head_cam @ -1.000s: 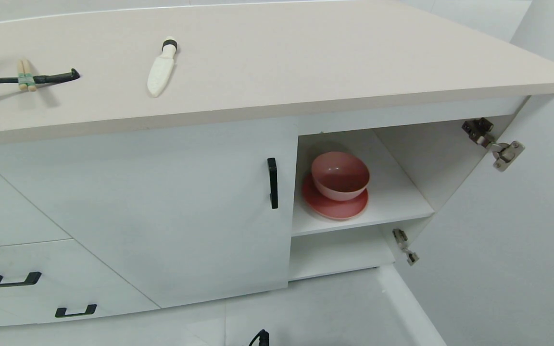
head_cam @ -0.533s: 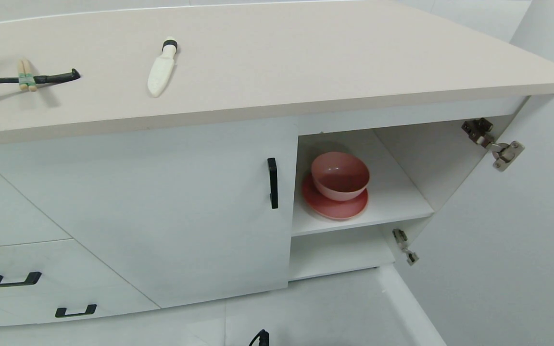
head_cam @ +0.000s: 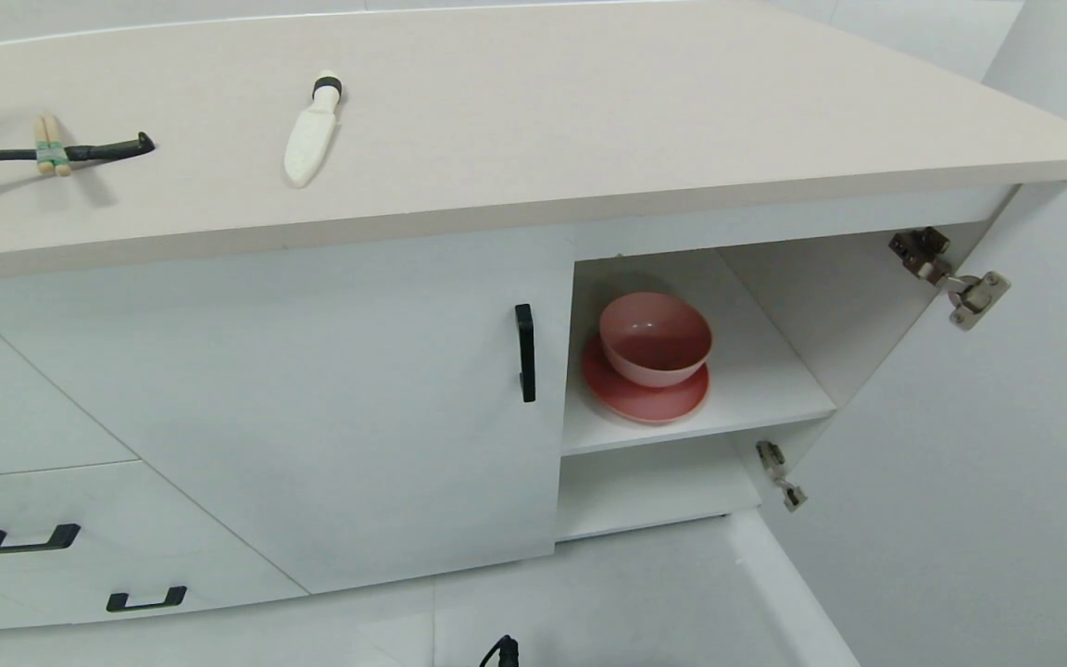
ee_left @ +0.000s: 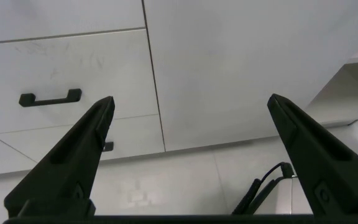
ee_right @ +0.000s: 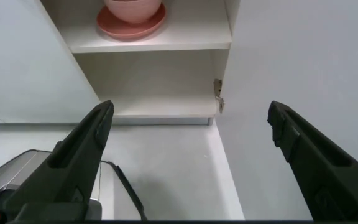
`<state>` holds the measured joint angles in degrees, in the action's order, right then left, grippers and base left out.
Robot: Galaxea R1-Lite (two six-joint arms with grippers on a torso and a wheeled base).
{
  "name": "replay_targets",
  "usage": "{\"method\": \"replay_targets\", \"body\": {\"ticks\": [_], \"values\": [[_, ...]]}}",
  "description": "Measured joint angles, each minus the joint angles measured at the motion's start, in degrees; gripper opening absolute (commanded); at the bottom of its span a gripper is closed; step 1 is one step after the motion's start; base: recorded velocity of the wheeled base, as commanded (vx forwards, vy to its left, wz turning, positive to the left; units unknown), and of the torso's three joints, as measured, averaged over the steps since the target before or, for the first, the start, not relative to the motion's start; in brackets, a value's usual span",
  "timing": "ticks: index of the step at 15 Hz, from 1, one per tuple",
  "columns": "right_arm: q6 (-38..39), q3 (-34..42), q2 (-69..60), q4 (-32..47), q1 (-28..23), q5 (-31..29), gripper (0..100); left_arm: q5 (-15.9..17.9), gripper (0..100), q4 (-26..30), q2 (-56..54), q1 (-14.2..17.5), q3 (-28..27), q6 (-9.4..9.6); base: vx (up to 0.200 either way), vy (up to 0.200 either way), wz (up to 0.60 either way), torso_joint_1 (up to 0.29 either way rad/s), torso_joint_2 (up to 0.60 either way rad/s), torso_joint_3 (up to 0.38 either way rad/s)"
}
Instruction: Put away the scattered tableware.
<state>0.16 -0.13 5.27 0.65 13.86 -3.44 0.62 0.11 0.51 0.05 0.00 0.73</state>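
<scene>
A pink bowl (head_cam: 655, 338) sits on a red plate (head_cam: 645, 396) on the upper shelf of the open cabinet; the bowl (ee_right: 131, 8) and plate (ee_right: 131, 26) show again in the right wrist view. On the countertop (head_cam: 533, 120) lie a cream knife with a black collar (head_cam: 309, 134), a pair of wooden chopsticks (head_cam: 50, 145) and a black-handled utensil (head_cam: 43, 155) across them. My left gripper (ee_left: 188, 109) hangs open low before the drawers. My right gripper (ee_right: 188, 112) hangs open low before the open cabinet, holding nothing.
The cabinet's right door (head_cam: 987, 445) is swung wide open; the left door with a black handle (head_cam: 524, 352) is closed. Drawers with black handles (head_cam: 27, 538) stand at lower left. A lower shelf (head_cam: 649, 482) lies under the dishes. A black cable (ee_left: 263, 190) lies on the floor.
</scene>
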Motion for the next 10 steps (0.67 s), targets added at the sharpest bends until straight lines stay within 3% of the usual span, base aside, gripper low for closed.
{"method": "replay_targets", "body": {"ticks": [8, 10], "values": [[-0.8, 0.0, 1.0, 0.0, -8.8, 0.8, 100, 0.0, 100, 0.0, -0.5, 0.0, 0.0, 0.02, 0.0, 0.0, 0.0, 0.0, 0.0, 0.0], [-2.8, 0.0, 0.6, -0.1, -13.4, 2.2, 100, 0.0, 100, 0.0, -0.5, 0.0, 0.0, 0.06, 0.0, 0.0, 0.0, 0.0, 0.0, 0.0]]}}
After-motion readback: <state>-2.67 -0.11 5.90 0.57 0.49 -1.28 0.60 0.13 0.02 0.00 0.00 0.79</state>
